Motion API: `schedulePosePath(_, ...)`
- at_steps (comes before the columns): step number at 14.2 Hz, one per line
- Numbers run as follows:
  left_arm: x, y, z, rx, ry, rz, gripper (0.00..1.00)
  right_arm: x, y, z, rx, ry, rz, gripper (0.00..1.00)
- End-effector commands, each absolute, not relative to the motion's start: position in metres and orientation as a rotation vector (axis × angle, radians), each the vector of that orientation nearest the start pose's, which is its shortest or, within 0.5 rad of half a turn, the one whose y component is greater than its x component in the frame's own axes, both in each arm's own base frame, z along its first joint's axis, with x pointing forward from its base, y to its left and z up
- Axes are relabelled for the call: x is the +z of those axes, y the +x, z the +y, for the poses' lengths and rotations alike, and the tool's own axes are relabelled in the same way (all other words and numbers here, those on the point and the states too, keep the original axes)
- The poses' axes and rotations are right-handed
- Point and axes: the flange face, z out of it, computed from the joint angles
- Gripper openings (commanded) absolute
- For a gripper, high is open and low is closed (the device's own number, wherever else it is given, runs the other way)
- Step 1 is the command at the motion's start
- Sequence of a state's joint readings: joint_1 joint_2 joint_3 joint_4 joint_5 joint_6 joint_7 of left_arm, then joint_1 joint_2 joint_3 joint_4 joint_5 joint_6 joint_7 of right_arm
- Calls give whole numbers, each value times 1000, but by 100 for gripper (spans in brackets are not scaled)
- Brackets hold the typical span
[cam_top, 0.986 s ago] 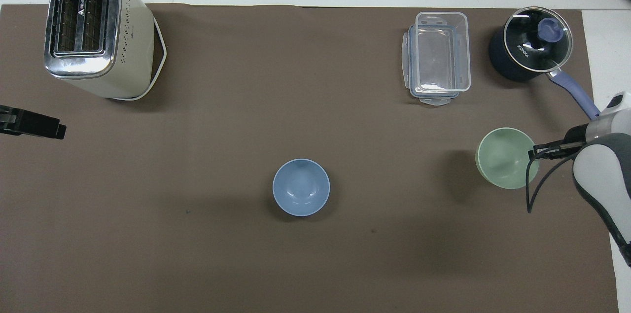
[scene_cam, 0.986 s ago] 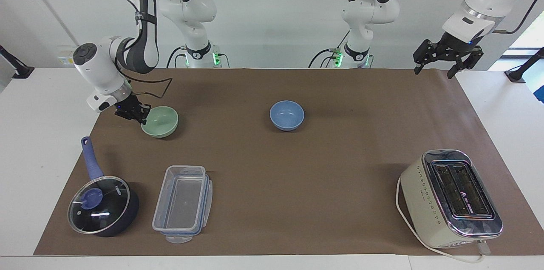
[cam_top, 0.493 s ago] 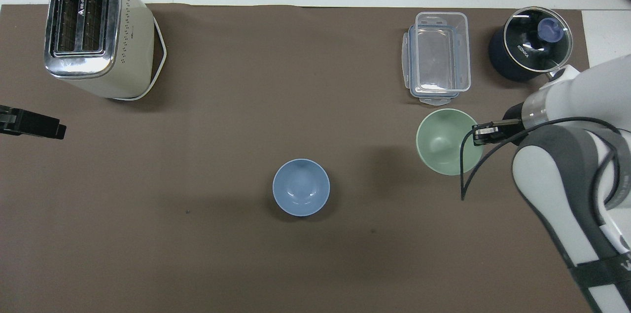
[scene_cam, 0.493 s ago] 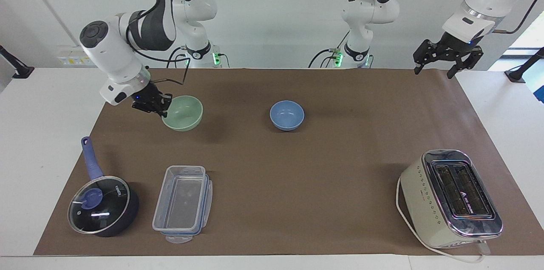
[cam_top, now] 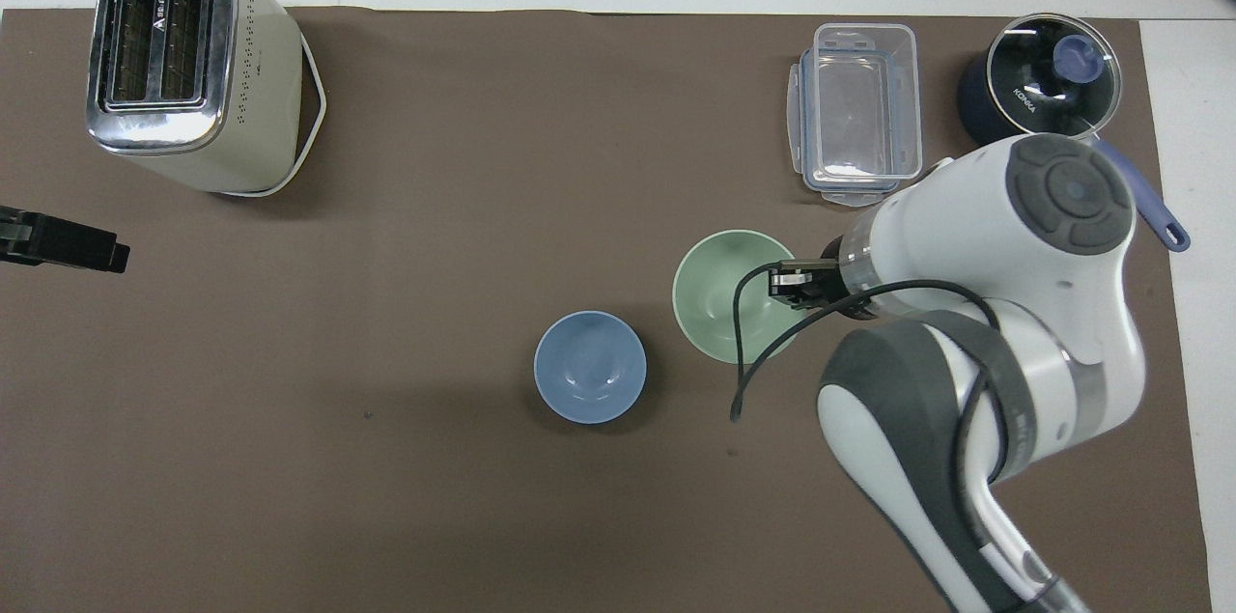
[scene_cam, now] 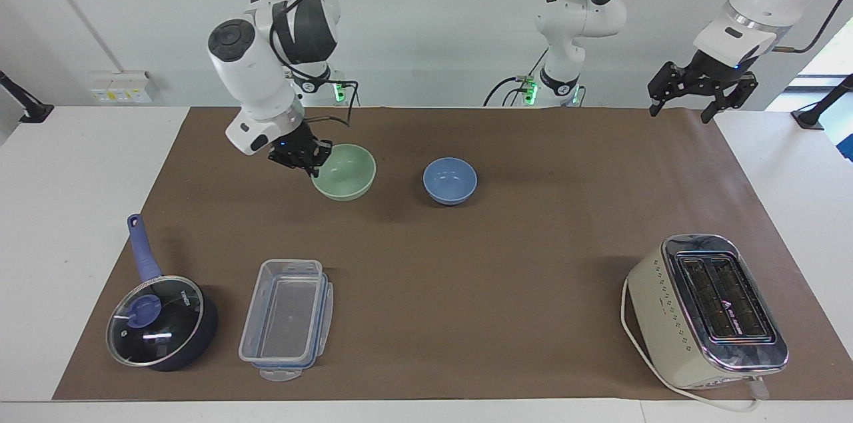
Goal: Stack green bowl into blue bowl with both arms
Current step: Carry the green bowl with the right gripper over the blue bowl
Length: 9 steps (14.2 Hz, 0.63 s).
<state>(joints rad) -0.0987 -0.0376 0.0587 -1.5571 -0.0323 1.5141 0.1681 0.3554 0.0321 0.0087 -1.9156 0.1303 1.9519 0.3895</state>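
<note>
Now we carry the small pale mint-green plastic bowl (scene_cam: 344,172), rim pinched by our right gripper (scene_cam: 308,161), raised beside the small periwinkle-blue bowl (scene_cam: 450,180), toward the right arm's end. We should centre it over the blue bowl, level, before lowering. Our left gripper (scene_cam: 690,95) waits spread, above the brown paper mat (scene_cam: 466,263) on a white table (scene_cam: 66,210)

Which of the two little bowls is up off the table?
The green bowl: the right gripper holds its rim, carrying it above the mat. The blue bowl sits on the mat, untouched.
</note>
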Motion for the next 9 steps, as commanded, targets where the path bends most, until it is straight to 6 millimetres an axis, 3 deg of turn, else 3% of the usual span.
schedulePosePath(1, 649, 531, -22, 19, -3177, 316, 100, 467, 528, 243, 59, -2989, 199, 0)
schedulePosePath(5, 650, 531, -22, 17, -3177, 316, 100, 445, 514, 299, 91, -2960, 250, 0)
schedulePosePath(7, 650, 531, -22, 17, -3177, 316, 100, 437, 507, 319, 89, -2958, 247, 0)
schedulePosePath(9, 649, 531, -22, 19, -3177, 316, 100, 429, 506, 325, 69, -2954, 244, 0)
